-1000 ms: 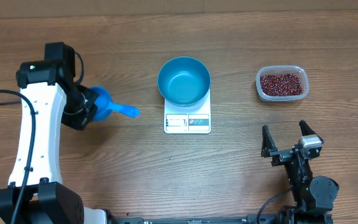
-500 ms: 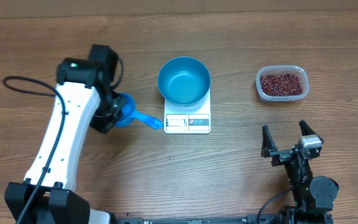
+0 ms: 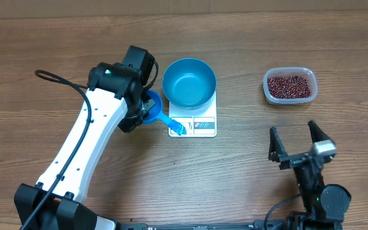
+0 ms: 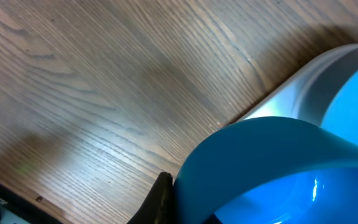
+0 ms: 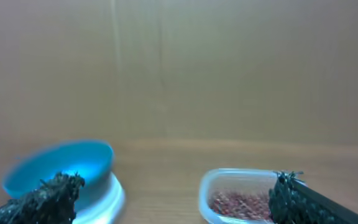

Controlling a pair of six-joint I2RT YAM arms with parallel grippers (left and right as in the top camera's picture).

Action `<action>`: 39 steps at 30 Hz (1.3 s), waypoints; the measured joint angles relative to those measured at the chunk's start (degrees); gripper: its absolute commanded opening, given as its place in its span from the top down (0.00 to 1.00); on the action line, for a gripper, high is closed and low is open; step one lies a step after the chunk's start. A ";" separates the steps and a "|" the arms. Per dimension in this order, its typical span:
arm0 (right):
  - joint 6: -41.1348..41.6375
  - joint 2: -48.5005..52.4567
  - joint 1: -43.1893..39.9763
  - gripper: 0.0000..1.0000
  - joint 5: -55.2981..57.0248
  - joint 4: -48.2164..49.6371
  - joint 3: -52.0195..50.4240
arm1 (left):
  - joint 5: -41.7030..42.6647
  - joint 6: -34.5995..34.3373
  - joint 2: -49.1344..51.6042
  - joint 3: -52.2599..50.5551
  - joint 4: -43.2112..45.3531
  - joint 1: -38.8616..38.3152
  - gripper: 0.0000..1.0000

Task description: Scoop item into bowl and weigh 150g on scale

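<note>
Our left claw (image 3: pixel 142 112) gripped the scoop (image 3: pixel 154 108) just left of the bowl (image 3: pixel 189 83). The beans (image 3: pixel 290 86) lay far right of it, nearer the open, empty right claw (image 3: pixel 292 136).

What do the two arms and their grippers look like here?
The left arm has long white shells with black joints, a black cable looping beside it, and a small green light on one joint. The right arm is black with a light grey block on top; the right gripper has two slim black fingers.
</note>
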 measured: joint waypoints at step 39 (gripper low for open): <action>61.48 81.35 5.18 0.09 -44.96 27.34 37.22 | 7.74 -23.71 -0.02 0.00 8.22 0.00 0.96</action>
